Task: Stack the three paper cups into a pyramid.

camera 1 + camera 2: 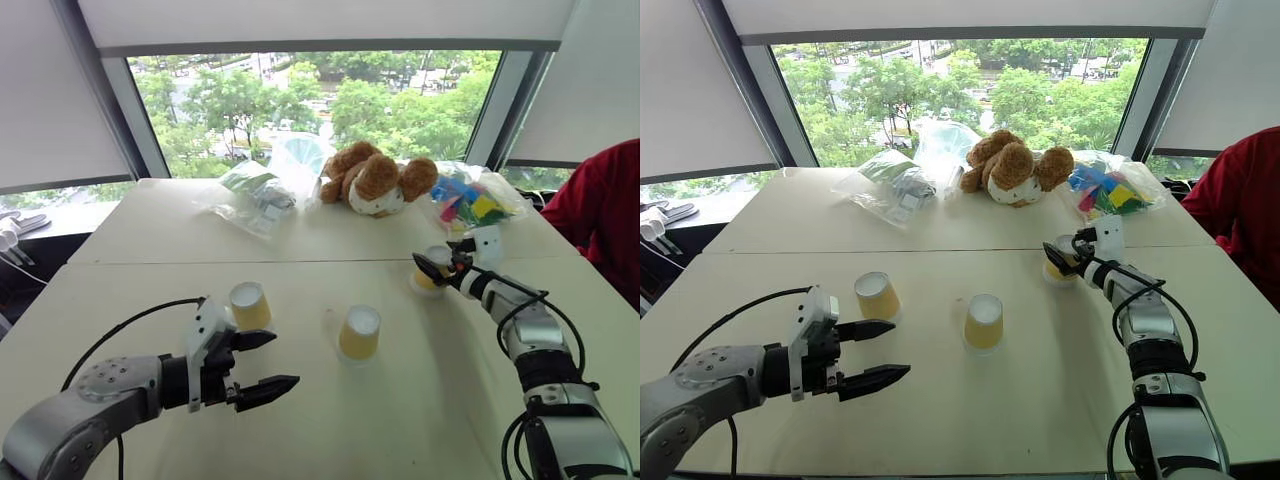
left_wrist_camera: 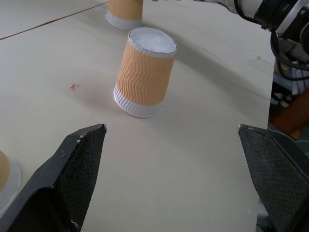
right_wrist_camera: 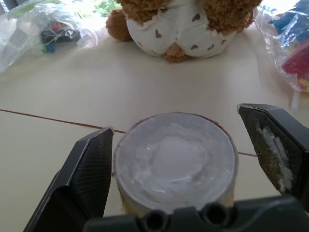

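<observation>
the right gripper point(image 1: 440, 268), jaws apart, straddles the far cup point(image 3: 176, 162) (upside down, unclamped). the left gripper point(image 1: 262, 365) gapes beside the near-left cup point(image 1: 249, 305); the middle cup point(image 1: 359, 332) stands apart on the table point(image 1: 400, 420).

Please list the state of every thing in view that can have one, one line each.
Left cup: upside down, free.
Middle cup: upside down, free.
Right cup: upside down, between open right gripper fingers.
Left gripper: open, empty.
Teddy bear: lying.
</observation>
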